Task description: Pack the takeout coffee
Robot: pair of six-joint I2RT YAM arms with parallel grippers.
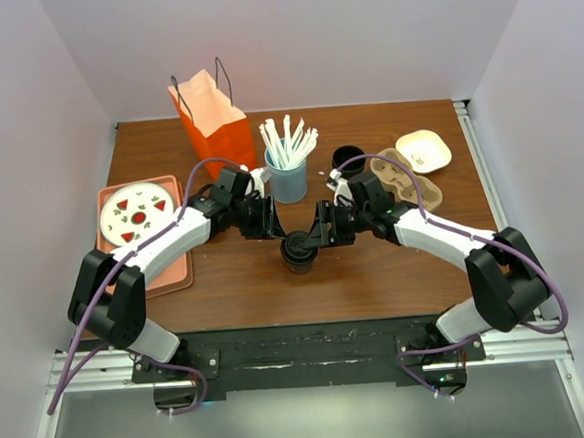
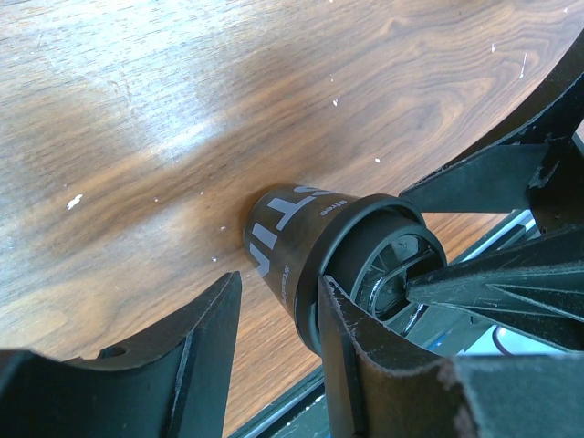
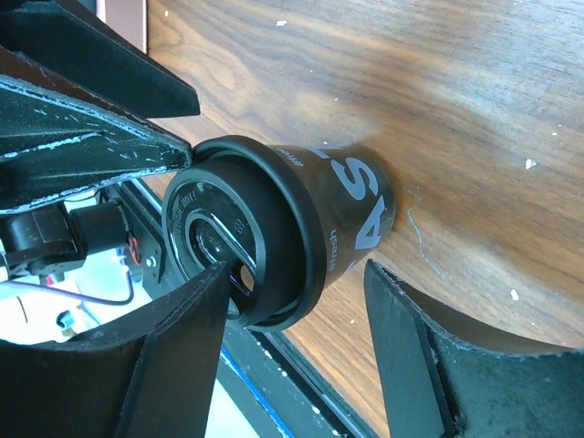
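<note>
The takeout coffee [image 1: 299, 251], a dark brown cup with grey lettering and a round black lid, stands upright on the wooden table [image 1: 396, 272] near its front middle. My left gripper [image 1: 272, 223] is open just left of and behind it. In the left wrist view [image 2: 280, 281] one fingertip [image 2: 339, 310] lies against the lid's rim and the cup body [image 2: 278, 233] sits past the tips. My right gripper [image 1: 323, 233] is open at the cup's right side. In the right wrist view [image 3: 294, 267] its fingers stand loosely either side of the cup [image 3: 351, 205], one over the lid [image 3: 228, 237].
An orange paper bag [image 1: 215, 124] stands at the back left, a blue straw holder [image 1: 288, 179] behind the cup. An all-black cup [image 1: 348, 160], a cardboard cup carrier [image 1: 406, 176] and a beige dish [image 1: 423, 150] are back right. A pink tray [image 1: 165, 273] with a plate [image 1: 137, 212] lies left.
</note>
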